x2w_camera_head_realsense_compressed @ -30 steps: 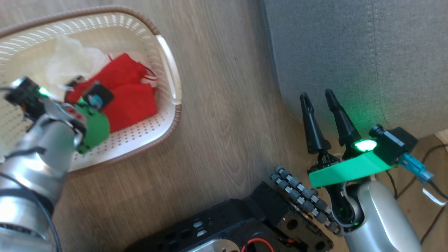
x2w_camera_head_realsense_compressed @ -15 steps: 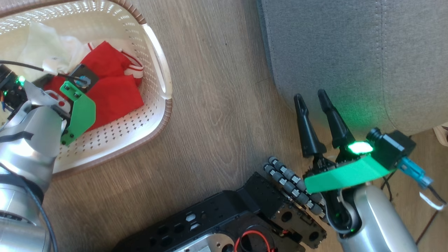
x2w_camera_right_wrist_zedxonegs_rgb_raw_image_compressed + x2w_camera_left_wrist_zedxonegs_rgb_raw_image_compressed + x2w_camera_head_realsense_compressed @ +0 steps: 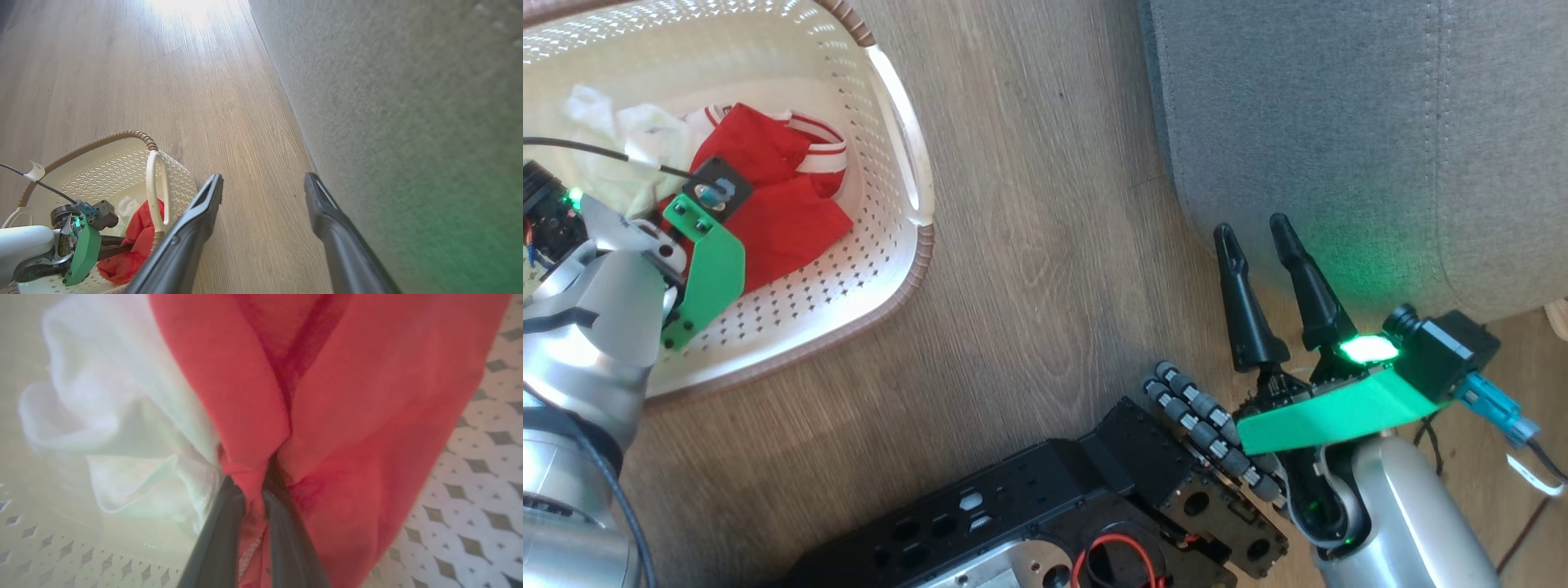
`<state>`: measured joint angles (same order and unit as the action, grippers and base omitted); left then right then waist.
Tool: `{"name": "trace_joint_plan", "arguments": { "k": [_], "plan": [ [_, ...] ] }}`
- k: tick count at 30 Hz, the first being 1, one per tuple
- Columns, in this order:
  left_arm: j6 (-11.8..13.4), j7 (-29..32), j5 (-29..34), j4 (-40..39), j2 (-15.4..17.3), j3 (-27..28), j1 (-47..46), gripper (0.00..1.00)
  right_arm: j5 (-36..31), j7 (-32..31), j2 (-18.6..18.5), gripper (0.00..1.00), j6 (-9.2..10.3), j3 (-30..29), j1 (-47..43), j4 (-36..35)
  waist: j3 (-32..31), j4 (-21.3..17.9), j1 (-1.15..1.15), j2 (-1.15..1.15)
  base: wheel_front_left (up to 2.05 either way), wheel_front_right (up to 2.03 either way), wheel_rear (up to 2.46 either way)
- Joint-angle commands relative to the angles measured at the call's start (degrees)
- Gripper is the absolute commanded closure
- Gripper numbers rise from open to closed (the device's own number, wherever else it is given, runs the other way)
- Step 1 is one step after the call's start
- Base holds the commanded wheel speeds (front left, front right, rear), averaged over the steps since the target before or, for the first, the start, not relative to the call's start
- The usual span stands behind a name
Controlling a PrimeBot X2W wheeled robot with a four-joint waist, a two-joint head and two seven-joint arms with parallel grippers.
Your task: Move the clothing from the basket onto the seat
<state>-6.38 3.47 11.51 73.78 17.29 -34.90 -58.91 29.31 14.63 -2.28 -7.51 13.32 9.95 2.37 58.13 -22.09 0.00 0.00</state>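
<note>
No legible text, brand or number noted. White tag (image 3: 34, 171) near basket (image 3: 102, 139) rim: too small to read.

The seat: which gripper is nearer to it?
Right. The right gripper hangs open close beside the seat; the left gripper is farther off, inside the basket, shut on the clothing.

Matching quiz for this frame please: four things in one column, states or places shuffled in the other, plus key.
Column 1
1. Left gripper with two dark fingers
2. Right gripper with two dark fingers
3. Cream perforated plastic basket with brown braided rim
4. Crumpled white cloth

Column 2
A. Stands on the wooden plank floor
B. Open, empty, beside the grey fabric seat
C. Lies next to the bright red soft clothing
D. Shut on the clothing

Pairs: 1-D, 2-B, 3-A, 4-C
</note>
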Motion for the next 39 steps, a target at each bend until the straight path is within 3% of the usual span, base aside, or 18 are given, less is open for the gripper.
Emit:
{"name": "trace_joint_plan", "arguments": {
  "k": [1,16,23,25,29,34,39],
  "plan": [
    [-0.1,-0.4,-0.7,0.2,2.2,0.8,0.8,1.00,-0.3,0.4,-0.6,0.00,0.02,0.7,-1.9,-1.2,-0.1,0.1,0.00,0.00,0.00,0.00,0.00],
    [2.3,-8.0,-4.8,0.2,1.6,2.3,0.6,1.00,-1.5,0.4,-0.6,0.00,0.02,1.6,3.7,0.0,-3.2,0.5,0.00,0.00,0.00,0.00,0.00],
    [2.6,-10.0,-6.1,0.2,-1.3,2.0,3.4,1.00,-3.7,0.4,-0.6,0.00,0.02,0.1,5.0,1.2,-8.4,3.2,0.00,0.00,0.00,0.00,0.00],
    [5.3,-13.1,-7.2,-0.2,-2.7,2.9,3.9,1.00,-5.0,0.4,-0.6,0.00,0.02,-0.9,4.9,1.9,-11.0,4.7,0.00,0.00,0.00,0.00,0.00],
    [7.3,-17.1,-9.4,-0.6,-5.3,4.1,6.8,1.00,-6.6,0.4,-0.6,0.00,0.02,-2.2,4.4,2.6,-15.8,6.9,0.00,0.00,0.00,0.00,0.00],
    [8.1,-18.4,-11.9,-4.2,-7.8,5.3,9.9,1.00,-8.8,0.4,-0.6,0.00,0.02,-3.1,2.8,4.0,-22.3,9.7,0.00,0.00,0.00,0.00,0.00],
    [8.2,-18.4,-14.1,-16.1,-8.3,6.3,16.1,1.00,-10.2,0.4,-0.6,0.00,0.02,-3.9,1.4,5.4,-28.5,11.8,0.00,0.00,0.00,0.00,0.00]
  ]
}}
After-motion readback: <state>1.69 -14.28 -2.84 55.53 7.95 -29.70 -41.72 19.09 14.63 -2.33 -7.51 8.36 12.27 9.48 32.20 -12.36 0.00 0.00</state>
